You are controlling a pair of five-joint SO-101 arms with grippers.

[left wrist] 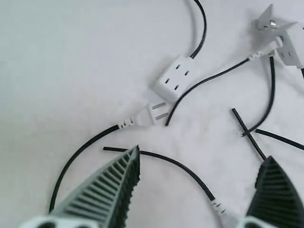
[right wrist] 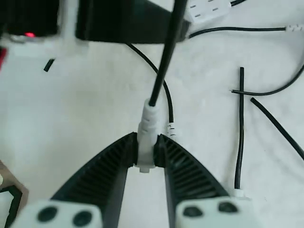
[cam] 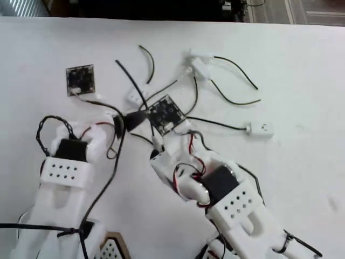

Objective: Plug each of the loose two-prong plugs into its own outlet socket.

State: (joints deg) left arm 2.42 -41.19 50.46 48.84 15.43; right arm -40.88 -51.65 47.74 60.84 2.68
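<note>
My right gripper (right wrist: 147,140) is shut on a white two-prong plug (right wrist: 146,142), whose black cable rises away from the fingers; from above it sits at mid-table (cam: 156,144). My left gripper (left wrist: 203,154) stands open over the cables, nothing between its fingers (left wrist: 116,183). Just beyond it a loose white plug (left wrist: 153,114) lies with its prongs a short gap from a white outlet socket (left wrist: 175,78). That socket (cam: 135,97) lies left of centre. A second socket (cam: 199,67) lies farther back, and a third (cam: 260,128) lies to the right.
Several black cables (cam: 232,81) curl across the white table (cam: 302,65), some crossing each other. A cut cable end (left wrist: 247,135) lies beside the left fingers. The left arm's black gripper body (right wrist: 118,21) is close in front of the right gripper.
</note>
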